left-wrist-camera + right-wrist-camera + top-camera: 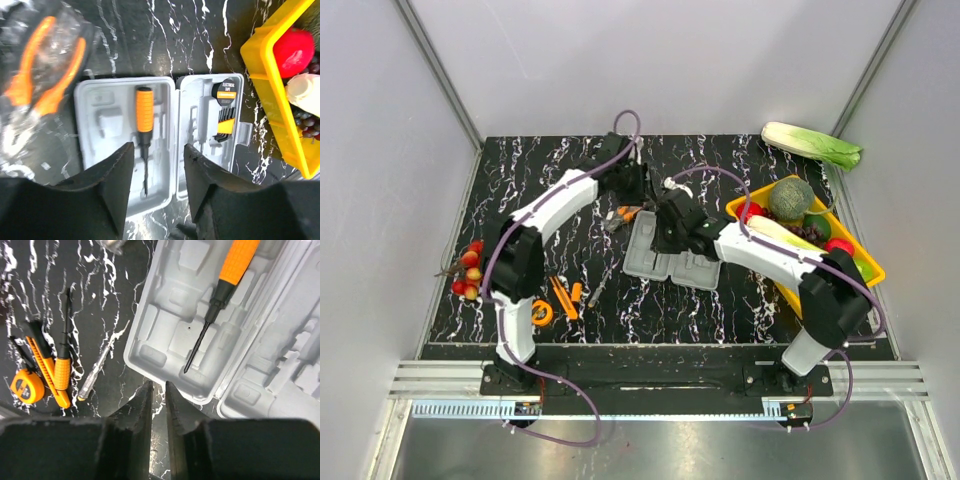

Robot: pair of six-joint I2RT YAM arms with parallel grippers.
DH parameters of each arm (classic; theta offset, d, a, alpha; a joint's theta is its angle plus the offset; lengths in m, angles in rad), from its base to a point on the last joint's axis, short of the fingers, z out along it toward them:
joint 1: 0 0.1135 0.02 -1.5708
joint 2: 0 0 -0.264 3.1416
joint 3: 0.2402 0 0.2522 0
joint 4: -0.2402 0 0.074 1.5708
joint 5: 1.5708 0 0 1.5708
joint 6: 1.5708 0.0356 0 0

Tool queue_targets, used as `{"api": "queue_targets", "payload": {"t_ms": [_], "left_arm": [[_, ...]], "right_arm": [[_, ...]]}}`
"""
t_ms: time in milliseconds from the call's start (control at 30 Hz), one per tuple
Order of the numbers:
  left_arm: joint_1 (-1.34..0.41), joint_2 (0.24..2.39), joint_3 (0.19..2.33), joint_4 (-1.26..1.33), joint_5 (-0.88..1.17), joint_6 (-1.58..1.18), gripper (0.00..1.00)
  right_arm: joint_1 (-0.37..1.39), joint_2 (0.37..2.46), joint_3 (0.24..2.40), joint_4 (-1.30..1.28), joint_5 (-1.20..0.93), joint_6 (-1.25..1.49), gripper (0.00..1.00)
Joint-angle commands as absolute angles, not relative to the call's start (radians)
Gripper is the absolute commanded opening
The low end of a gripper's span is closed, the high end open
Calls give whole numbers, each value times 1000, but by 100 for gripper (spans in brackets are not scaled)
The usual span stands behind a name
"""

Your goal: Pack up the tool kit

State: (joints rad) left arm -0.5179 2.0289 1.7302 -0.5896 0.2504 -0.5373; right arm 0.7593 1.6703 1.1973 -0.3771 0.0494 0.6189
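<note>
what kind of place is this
Probably a robot lab test cell: plain white panels wall in a black marbled table, two robot arms stand at its near edge, and a yellow tray of produce sits by the open tool case.

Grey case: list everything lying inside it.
The open case holds an orange-handled screwdriver in one half, a tape roll and hex keys in the other. The left pincer covers parts of its near edge.

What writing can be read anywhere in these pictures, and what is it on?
"ELECTRICAL TAPE": on the label of the black tape roll seated in the open grey case.
Tape measure: its round face label is too blurred to read.
Nothing else legible.
</note>
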Motion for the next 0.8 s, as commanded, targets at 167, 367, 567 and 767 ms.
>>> {"api": "queue_targets", "payload": {"t_ms": [167,367,567,767], "left_arm": [[-358,1637,1456,-609,137,-498,59],[-223,1416,1192,-643,48,-526,77],[-149,1275,1019,-699,-24,-552,87],[-115,1230,933,-769,-81,-586,88]], "right_arm": [[762,1594,1155,-426,170,649,36],[761,1661,1150,-405,94,611,41],[762,1795,1207,-364,3,554,21],[762,1868,1209,-405,21,555,14]]}}
